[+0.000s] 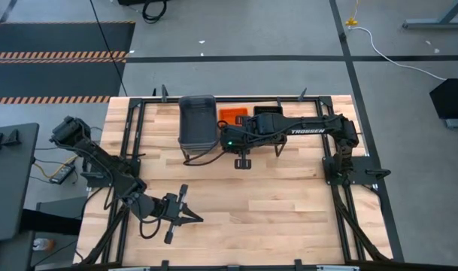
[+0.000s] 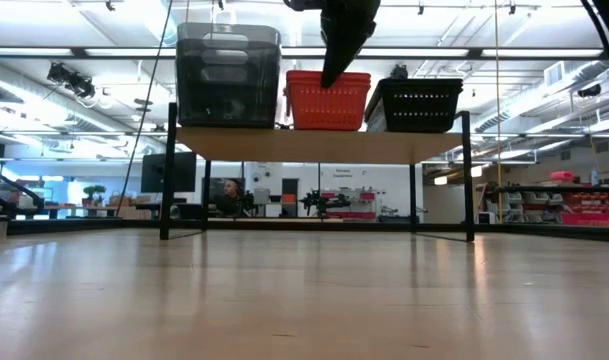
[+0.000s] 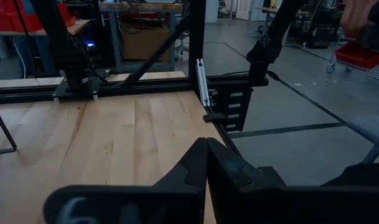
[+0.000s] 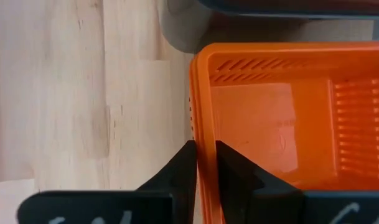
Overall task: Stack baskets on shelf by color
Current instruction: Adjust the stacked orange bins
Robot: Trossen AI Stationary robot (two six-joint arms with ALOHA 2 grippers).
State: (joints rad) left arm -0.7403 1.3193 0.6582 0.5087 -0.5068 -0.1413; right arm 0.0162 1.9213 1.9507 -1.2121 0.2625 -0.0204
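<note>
Right fingers pinch the orange basket's near wall on the shelf.

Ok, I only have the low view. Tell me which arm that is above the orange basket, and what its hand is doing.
Observer: It's the right arm, reaching across the shelf. The right hand pinches one wall of the orange basket, with one finger inside and one outside.
Operator: Now place the left hand for me.
Observer: The left hand is shut. It sits over the left part of the table, well away from the shelf, and holds nothing.
</note>
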